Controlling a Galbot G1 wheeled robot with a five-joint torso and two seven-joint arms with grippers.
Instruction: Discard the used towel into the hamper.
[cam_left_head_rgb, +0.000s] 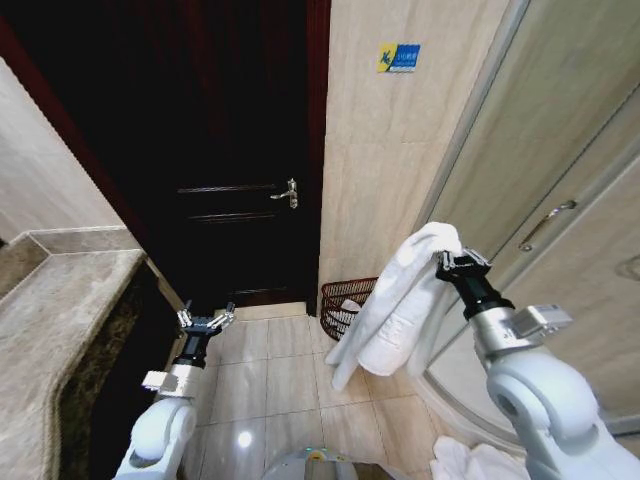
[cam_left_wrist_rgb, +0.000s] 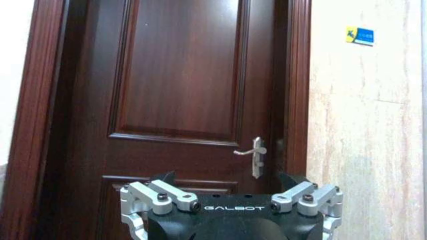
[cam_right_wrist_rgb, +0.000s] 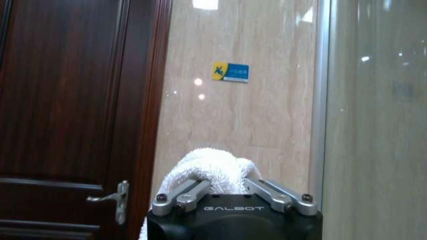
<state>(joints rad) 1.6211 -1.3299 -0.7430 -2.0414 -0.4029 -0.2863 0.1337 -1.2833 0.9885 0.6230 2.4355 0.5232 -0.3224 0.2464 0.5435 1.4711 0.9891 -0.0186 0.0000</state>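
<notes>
Tiled bathroom, dark wooden door (cam_left_head_rgb: 240, 190) ahead. White towel (cam_left_head_rgb: 395, 305) is gripped in the raised right hand (cam_left_head_rgb: 455, 262) — hanging above and just before the hamper (cam_left_head_rgb: 340, 305). Release remains undone. Left hand (cam_left_head_rgb: 205, 320) is held low, spread, empty.

My right gripper (cam_left_head_rgb: 452, 262) is clamped on the used towel (cam_left_head_rgb: 395, 305), a white terry cloth bunched where my fingers pinch it, up at the right of the scene. From that pinch it drapes over and hangs down in long loose folds toward the left, its lower end dangling clear above the tiled floor. In my right wrist view the towel (cam_right_wrist_rgb: 207, 172) bulges as a soft rounded hump between my closed fingers.

The hamper (cam_left_head_rgb: 345, 305) stands on the floor farther off, against the far wall beside the door frame. It is a round, reddish-brown open-weave basket, upright, partly hidden behind the hanging towel.
</notes>
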